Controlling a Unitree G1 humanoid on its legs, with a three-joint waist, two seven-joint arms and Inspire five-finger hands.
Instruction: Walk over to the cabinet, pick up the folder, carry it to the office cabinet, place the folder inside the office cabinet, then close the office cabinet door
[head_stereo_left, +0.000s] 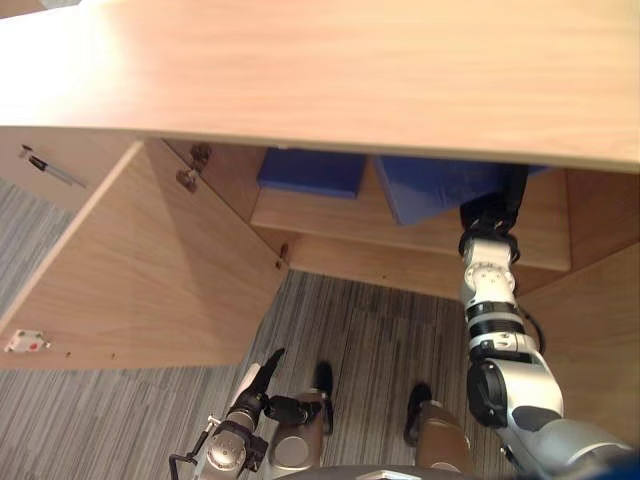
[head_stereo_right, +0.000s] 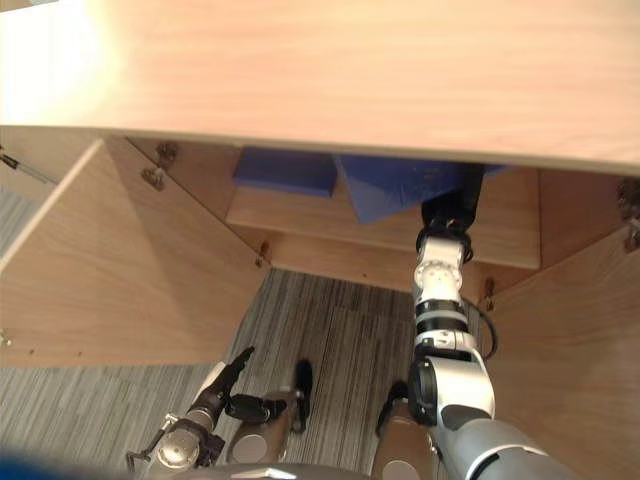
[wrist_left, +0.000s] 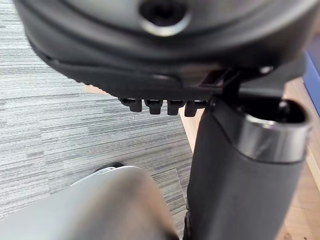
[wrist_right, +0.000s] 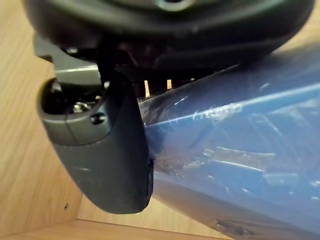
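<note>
- Since the folder (head_stereo_left: 425, 188) is already over the shelf (head_stereo_left: 330, 218) of the office cabinet (head_stereo_left: 330, 70), we judge placing is the step in hand.
- The right hand (head_stereo_left: 492, 212) clasps the folder, thumb (wrist_right: 107, 150) pressed on its cover.
- A second blue folder (head_stereo_left: 312, 170) lies flat on the shelf, just beside ours.
- We should lower it flat onto the shelf before loosening the hold (not sooner, or it may slip off the shelf's front edge).
- The left hand (head_stereo_left: 262, 378) hangs relaxed, well below the shelf.

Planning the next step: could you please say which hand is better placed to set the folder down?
Right: the right hand holds the blue folder inside the cabinet; the left hand hangs low above the carpet.
</note>
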